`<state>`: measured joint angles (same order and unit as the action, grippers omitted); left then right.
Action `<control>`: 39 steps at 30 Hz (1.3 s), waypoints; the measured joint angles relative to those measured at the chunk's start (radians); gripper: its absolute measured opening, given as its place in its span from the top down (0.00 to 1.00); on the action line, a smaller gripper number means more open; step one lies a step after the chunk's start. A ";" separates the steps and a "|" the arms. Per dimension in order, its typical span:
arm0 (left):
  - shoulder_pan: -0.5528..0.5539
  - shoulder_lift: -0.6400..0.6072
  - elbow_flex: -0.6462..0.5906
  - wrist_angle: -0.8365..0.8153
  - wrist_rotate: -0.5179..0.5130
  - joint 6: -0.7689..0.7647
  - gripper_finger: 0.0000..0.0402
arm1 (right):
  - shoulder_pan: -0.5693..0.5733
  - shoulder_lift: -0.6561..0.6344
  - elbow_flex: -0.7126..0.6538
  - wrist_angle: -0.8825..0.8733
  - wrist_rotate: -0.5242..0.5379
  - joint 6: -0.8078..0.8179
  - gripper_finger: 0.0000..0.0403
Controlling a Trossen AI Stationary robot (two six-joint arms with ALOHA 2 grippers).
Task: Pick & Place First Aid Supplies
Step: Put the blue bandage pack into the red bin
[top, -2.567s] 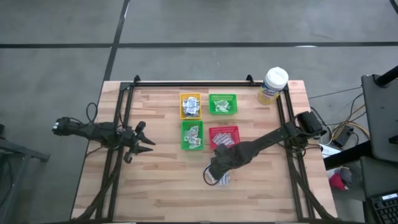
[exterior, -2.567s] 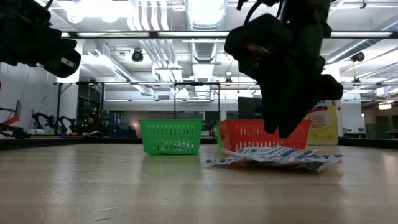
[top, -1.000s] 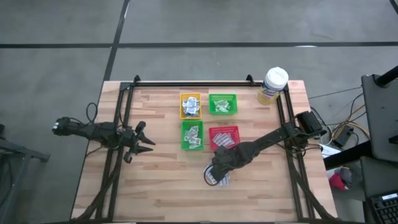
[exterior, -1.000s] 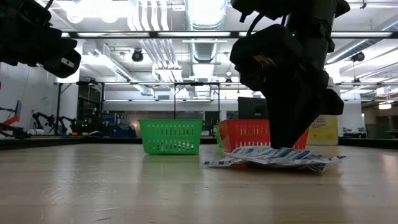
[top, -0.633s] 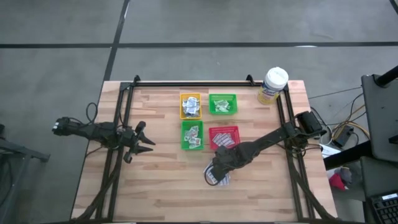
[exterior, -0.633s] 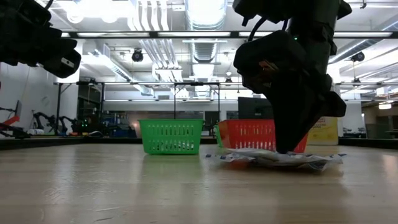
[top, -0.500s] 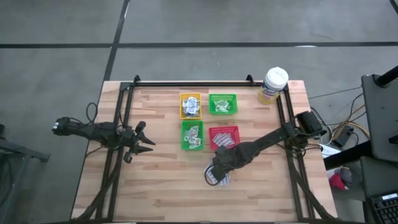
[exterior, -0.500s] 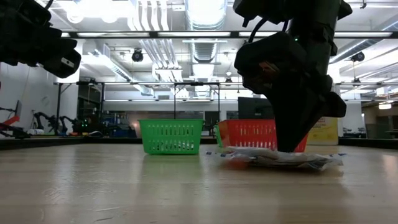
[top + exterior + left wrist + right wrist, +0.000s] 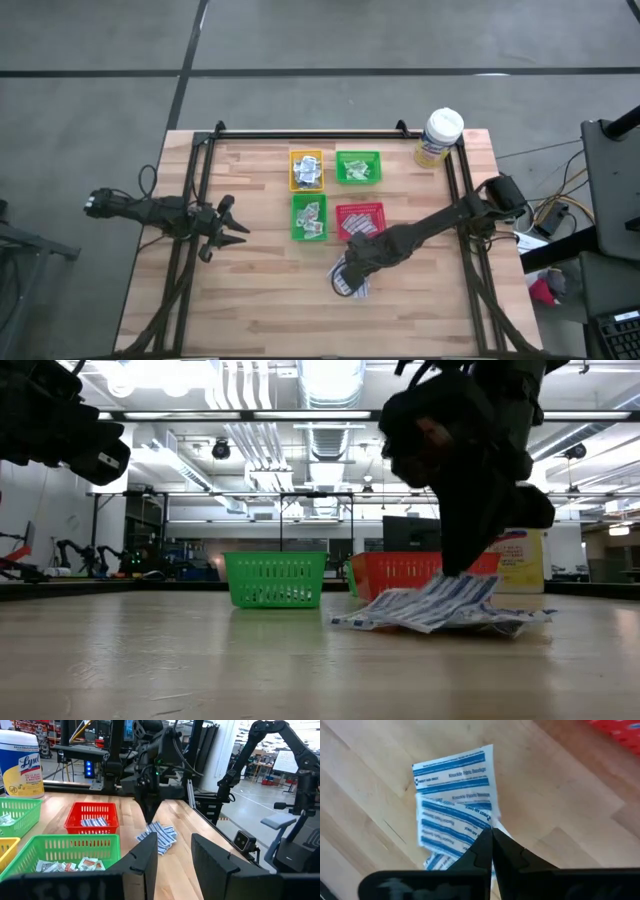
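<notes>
Bandage packets (image 9: 454,795), blue-and-white, lie in a loose pile on the table (image 9: 260,300) toward its front edge, just in front of the red tray (image 9: 360,221). The right gripper (image 9: 491,836) is pinched tight on one packet's edge, and that packet tilts up off the pile in the low view. These look feather-light, thin and floppy, likely slick against each other, so a neighbour could slide or cling along. An edge or corner pinch is the sensible hold, since flat faces offer nothing to grab. The left gripper (image 9: 235,229) waits near the table's left edge, fingers apart and holding nothing.
</notes>
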<state>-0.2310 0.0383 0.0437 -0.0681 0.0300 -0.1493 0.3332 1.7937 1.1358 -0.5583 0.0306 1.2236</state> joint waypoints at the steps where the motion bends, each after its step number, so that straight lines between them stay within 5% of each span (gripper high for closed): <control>1: 0.000 0.000 0.000 0.000 0.000 0.000 0.71 | 0.000 -0.009 0.000 -0.013 0.003 0.000 0.98; 16: 0.000 0.000 0.000 -0.001 0.000 0.005 0.71 | -0.002 -0.218 0.000 -0.055 0.068 -0.039 0.98; 30: 0.000 0.000 0.000 0.000 -0.001 0.016 0.71 | -0.114 -0.393 -0.011 -0.034 0.407 -0.077 0.98; 39: 0.000 0.000 0.000 0.000 -0.001 0.009 0.71 | -0.200 -0.414 -0.102 -0.036 0.381 -0.051 0.98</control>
<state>-0.2311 0.0383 0.0441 -0.0681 0.0292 -0.1407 0.1334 1.3800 1.0337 -0.5939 0.4113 1.1725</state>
